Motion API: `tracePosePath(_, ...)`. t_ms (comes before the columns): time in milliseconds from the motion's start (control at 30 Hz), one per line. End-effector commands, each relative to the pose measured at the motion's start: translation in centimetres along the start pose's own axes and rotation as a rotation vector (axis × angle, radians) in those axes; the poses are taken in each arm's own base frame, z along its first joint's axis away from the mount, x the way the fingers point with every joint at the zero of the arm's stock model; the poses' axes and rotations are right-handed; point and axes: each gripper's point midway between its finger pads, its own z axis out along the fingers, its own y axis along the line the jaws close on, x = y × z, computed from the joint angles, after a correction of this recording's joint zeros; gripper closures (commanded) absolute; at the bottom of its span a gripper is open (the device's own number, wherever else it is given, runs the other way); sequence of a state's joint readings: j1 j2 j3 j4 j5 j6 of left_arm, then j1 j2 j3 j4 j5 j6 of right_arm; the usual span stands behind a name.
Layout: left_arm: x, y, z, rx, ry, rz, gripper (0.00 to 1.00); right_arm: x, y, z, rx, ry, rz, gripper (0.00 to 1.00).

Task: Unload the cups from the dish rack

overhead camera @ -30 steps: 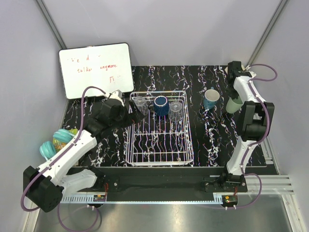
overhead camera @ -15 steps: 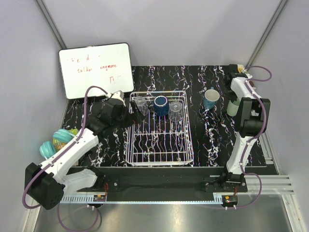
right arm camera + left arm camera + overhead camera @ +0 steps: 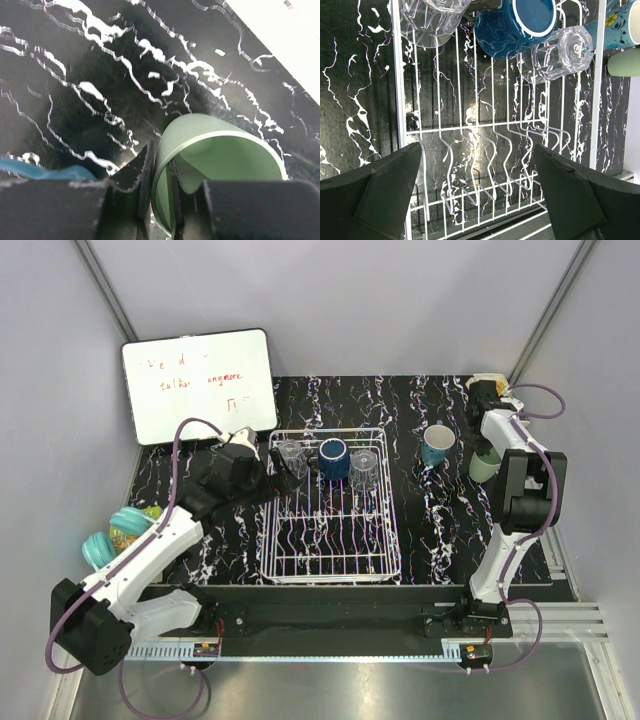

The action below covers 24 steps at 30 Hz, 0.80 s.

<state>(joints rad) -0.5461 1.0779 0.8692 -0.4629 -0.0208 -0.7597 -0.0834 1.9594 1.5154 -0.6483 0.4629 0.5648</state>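
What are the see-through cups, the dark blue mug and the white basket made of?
The clear cups look like glass or hard clear plastic: the wires show through them, with sharp glints. The dark blue mug looks like glazed ceramic: thick-walled and glossy, with wavy white reflections. The dish rack seems to be metal wire with a smooth white coating: thin bent rods.

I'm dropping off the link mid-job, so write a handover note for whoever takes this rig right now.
Left gripper: open, empty, over the dish rack, near the left clear glass.
Right gripper: opening to release the pale green tumbler at its rim, on the table's right side; whether it is set down is unclear.
Done: light blue mug stands on the table, outside the rack.
To do: finish releasing the tumbler; unload the navy mug, left clear glass and right clear glass.
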Motion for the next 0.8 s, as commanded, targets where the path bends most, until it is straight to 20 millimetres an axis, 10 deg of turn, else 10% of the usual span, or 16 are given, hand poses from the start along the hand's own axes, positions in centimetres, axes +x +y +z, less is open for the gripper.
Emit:
tracePosePath(0,-0.8,-1.3,-1.0,0.061,-0.037,-0.002,0.01,-1.3,0.4,-2.6,-0.073,-0.030,0.031,0.73)
tracePosePath(300,-0.6,-1.9,-1.1,0.069,-0.034,0.047,0.01,-4.6,-1.1,-6.8,-0.096,-0.152,0.067,0.54)
tracePosePath(467,-1.0,-2.3,-1.3,0.072,-0.046,0.095,0.01,-6.4,-0.3,-9.9,-0.199,-0.188,0.101,0.24)
tracePosePath(767,-2.3,-1.8,-0.9,-0.017,-0.080,0.189,0.01,-7.3,2.0,-20.0,-0.493,-0.273,0.137,0.06)
